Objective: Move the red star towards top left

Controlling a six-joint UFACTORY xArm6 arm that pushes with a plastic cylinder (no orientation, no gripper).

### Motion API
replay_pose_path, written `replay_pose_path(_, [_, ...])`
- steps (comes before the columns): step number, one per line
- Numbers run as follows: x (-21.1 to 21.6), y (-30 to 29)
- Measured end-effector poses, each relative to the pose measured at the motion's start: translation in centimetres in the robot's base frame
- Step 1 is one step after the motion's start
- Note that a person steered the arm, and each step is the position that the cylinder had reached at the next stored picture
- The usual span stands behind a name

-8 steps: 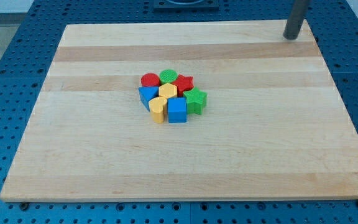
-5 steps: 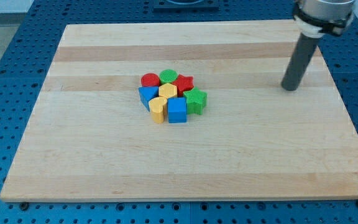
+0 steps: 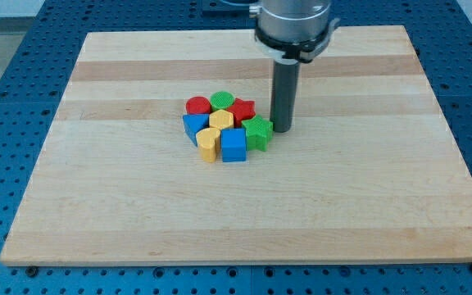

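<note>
The red star (image 3: 243, 110) sits at the upper right of a tight cluster of blocks near the board's middle. Around it are a green round block (image 3: 222, 102), a red cylinder (image 3: 197, 106), a yellow hexagon (image 3: 221, 120), a blue block (image 3: 193, 124), a yellow block (image 3: 209, 143), a blue cube (image 3: 233, 145) and a green star (image 3: 259, 132). My tip (image 3: 282, 129) stands on the board just to the right of the green star, a little below and right of the red star.
The wooden board (image 3: 138, 205) lies on a blue perforated table (image 3: 6, 98). The arm's silver collar (image 3: 294, 24) hangs over the board's top middle.
My tip has moved from the board's top right corner down and to the left, ending right beside the cluster. The blocks have not moved.
</note>
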State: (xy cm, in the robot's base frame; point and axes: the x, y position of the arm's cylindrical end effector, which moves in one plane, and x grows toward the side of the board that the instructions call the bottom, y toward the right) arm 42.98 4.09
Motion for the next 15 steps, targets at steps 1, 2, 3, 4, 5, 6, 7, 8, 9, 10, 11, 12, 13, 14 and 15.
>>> replay_pose_path(1, [0.8,-0.9])
replay_pose_path(2, [1.5,-2.2])
replay_pose_path(3, [1.7,-3.1])
replay_pose_path(4, [0.3,-3.1])
replay_pose_path(5, [-1.6,-3.9])
replay_pose_path(6, [-3.6,-4.8])
replay_pose_path(7, [-6.6,-5.6])
replay_pose_path(8, [-9.3,-7.5])
replay_pose_path(9, [-9.8,-10.5])
replay_pose_path(10, [-9.5,-11.5])
replay_pose_path(11, [-7.7,-11.8])
replay_pose_path(12, [-6.9,-12.5])
replay_pose_path(13, [-6.9,-14.8])
replay_pose_path(14, [-7.7,-18.4])
replay_pose_path(15, [-10.0,-21.1])
